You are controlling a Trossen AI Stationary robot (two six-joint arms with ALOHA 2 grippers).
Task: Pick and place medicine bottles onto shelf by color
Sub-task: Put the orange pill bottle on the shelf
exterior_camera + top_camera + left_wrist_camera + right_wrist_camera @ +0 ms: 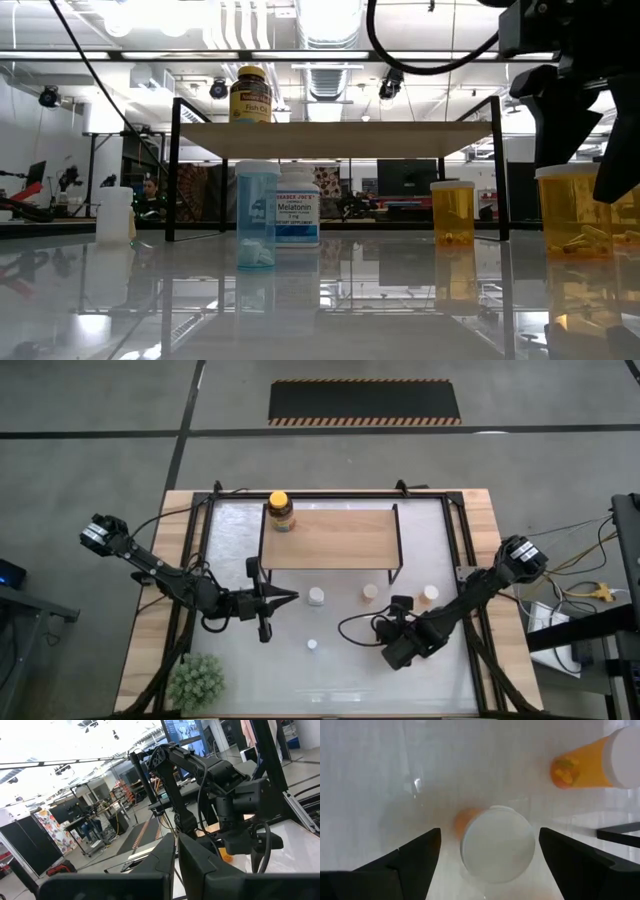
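Observation:
The light-wood shelf (330, 538) stands at the table's far middle, and an amber jar with a yellow lid (281, 510) stands on its left end. In front of it stand a white bottle (316, 596), two orange pale-capped bottles (370, 592) (430, 593) and a tiny pale one (312, 645). My right gripper (490, 834) is open and points down over another orange bottle's pale cap (497, 850), one finger on each side with gaps; in the high view the gripper (401, 607) hides this bottle. My left gripper (290, 598) is shut, level, left of the white bottle, holding nothing.
A green bushy plant (196, 680) sits at the near left corner. The low view shows a pale blue bottle (257, 215) beside the white Melatonin bottle (297, 205) and another white bottle (115, 213) far left. Black shelf legs (394, 550) stand near the orange bottles.

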